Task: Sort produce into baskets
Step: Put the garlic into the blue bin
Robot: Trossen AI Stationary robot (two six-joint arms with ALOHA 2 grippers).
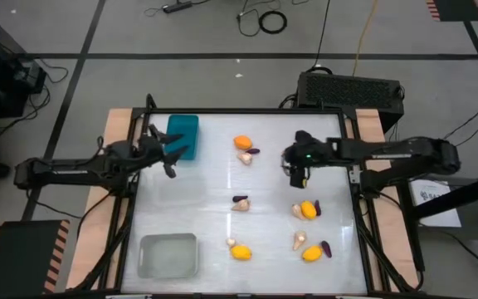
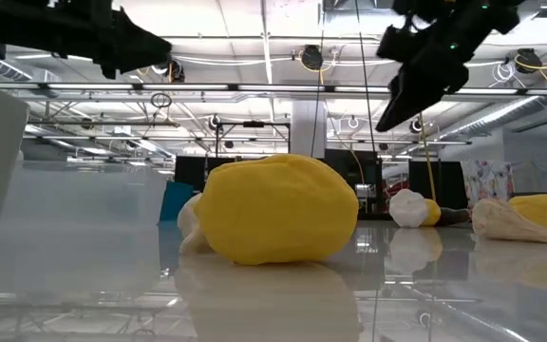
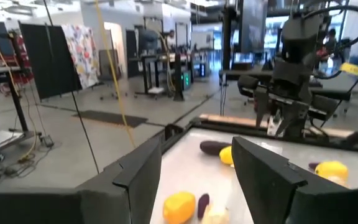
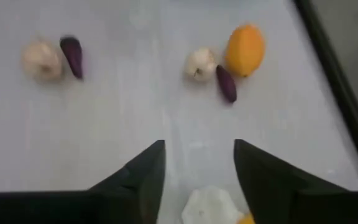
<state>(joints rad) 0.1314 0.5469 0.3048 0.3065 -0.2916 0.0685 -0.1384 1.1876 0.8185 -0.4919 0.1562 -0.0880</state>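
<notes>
High view shows the right gripper (image 1: 299, 174) at about two o'clock on the surface (image 1: 214, 208), fingers spread and holding nothing. It hangs above a garlic bulb (image 4: 211, 206) and a lemon (image 1: 308, 209), likely to pick one. The left gripper (image 1: 163, 149) waits at ten o'clock, fingers apart and empty, beside the teal bin (image 1: 182, 133). The clear bin (image 1: 168, 255) sits at seven o'clock, ready for toys.

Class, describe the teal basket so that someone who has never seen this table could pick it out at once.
Start from the white table seen from above and go to its far left corner. There, by the left pincer, stands the teal basket. Its solid teal colour sets it apart from the pale translucent bin at the near left corner.
</notes>
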